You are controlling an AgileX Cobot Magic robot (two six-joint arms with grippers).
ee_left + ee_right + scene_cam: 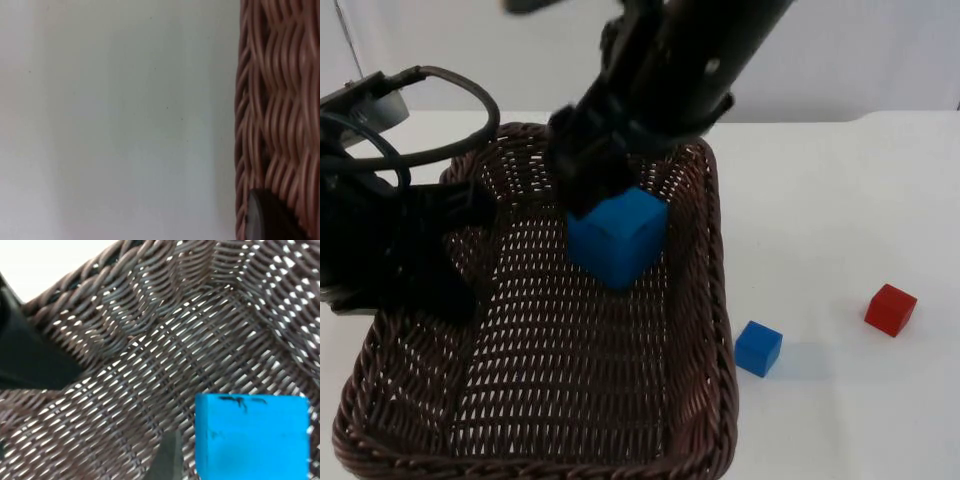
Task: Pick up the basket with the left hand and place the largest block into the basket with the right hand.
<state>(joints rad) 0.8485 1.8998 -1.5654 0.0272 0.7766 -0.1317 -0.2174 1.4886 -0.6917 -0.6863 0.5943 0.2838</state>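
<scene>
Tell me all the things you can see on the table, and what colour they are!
basket: one, dark brown wicker, held up at its left rim.
large block: one, blue, in the basket.
small blue block: one, on the table right of the basket.
small red block: one, further right.
table: white.
left gripper: black, on the basket's left rim.
right gripper: black, above the basket.
</scene>
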